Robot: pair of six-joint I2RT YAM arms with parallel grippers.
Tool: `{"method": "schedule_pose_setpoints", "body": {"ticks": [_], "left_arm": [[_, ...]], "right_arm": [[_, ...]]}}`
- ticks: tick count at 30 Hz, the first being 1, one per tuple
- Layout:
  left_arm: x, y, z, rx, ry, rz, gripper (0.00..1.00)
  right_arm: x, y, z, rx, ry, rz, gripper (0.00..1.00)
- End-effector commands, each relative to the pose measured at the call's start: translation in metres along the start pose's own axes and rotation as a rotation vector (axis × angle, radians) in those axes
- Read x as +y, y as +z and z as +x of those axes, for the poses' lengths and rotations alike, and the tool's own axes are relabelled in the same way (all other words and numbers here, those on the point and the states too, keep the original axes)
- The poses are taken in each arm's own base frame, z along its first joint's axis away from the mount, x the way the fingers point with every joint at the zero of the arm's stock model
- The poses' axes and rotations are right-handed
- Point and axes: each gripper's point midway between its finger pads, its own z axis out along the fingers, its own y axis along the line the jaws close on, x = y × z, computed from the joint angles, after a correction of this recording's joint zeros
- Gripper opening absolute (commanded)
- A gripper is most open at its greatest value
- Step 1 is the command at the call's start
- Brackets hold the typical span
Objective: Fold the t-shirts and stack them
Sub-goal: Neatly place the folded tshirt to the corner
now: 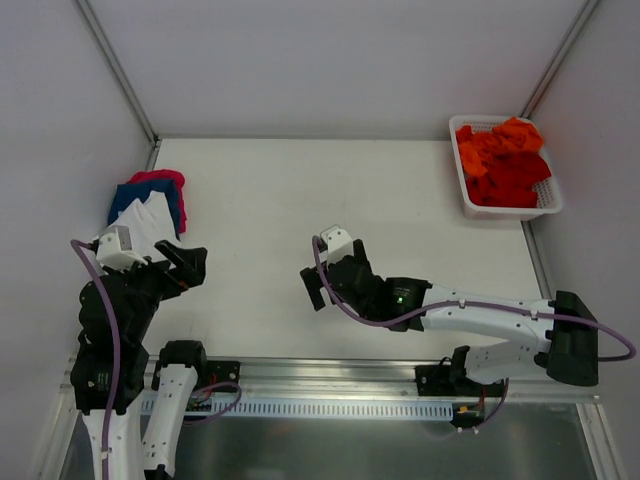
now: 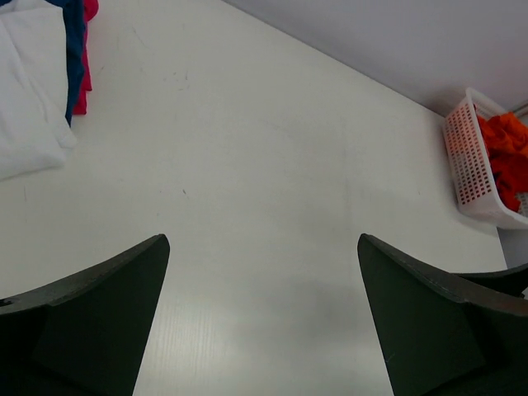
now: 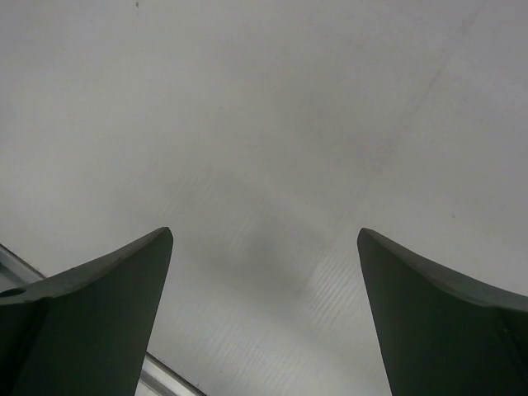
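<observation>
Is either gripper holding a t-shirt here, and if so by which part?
Nothing is held: the left gripper and the right gripper both stand open and empty.

Overhead from behind, wrist views close over table (image 1: 300,200) — left one shares basket (image 2: 472,165)

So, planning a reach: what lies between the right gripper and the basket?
Only bare table between the right gripper and the basket, seen in the top view.
</observation>
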Motion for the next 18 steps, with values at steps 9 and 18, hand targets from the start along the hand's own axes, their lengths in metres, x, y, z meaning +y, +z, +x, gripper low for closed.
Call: {"method": "schedule_pose_setpoints", "body": {"ticks": [9,18], "left_arm": [[-0.018,0.016,0.019,0.127,-0.016,0.105,0.99],[-0.016,0.019,0.024,0.138,-0.011,0.108,0.99]], "right_arm": [[-0.009,-0.002,-0.025,0.015,-0.07,0.153,0.99],[-0.019,-0.002,-0.027,0.004,-0.069,0.239,1.0]]}}
